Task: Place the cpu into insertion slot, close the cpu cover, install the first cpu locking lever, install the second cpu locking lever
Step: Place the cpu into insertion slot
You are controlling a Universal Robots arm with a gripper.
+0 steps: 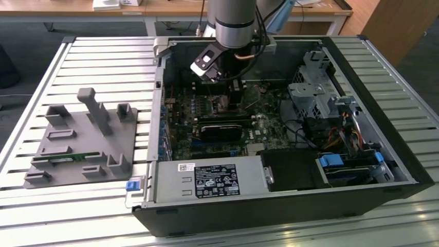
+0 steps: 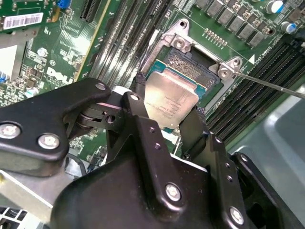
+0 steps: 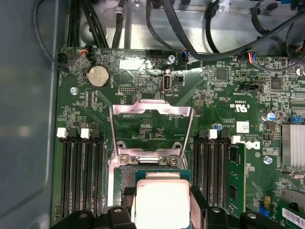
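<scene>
The cpu [image 2: 174, 98], a flat silver-grey square, sits between the two black fingers [image 2: 137, 95] of my gripper [image 2: 169, 102], which is shut on its edges. It hangs level just over the insertion slot [image 2: 193, 67], whose dark contact field shows beyond the chip's far edge. In the first wrist view the cpu [image 3: 162, 205] covers most of the insertion slot [image 3: 162, 172], and my gripper [image 3: 162, 196] straddles it. The cpu cover [image 3: 150, 109] stands swung open behind the slot. One thin locking lever [image 2: 271, 86] sticks out sideways. In the exterior view my gripper [image 1: 232, 98] is low inside the computer case.
Long black memory slots [image 3: 81, 176] flank the socket on both sides, and a green module [image 3: 236, 179] stands in one. The case walls [image 1: 159, 103], drive cage [image 1: 319, 92] and power supply [image 1: 205, 180] hem the board in. A grey fixture plate [image 1: 75, 139] lies on the table outside.
</scene>
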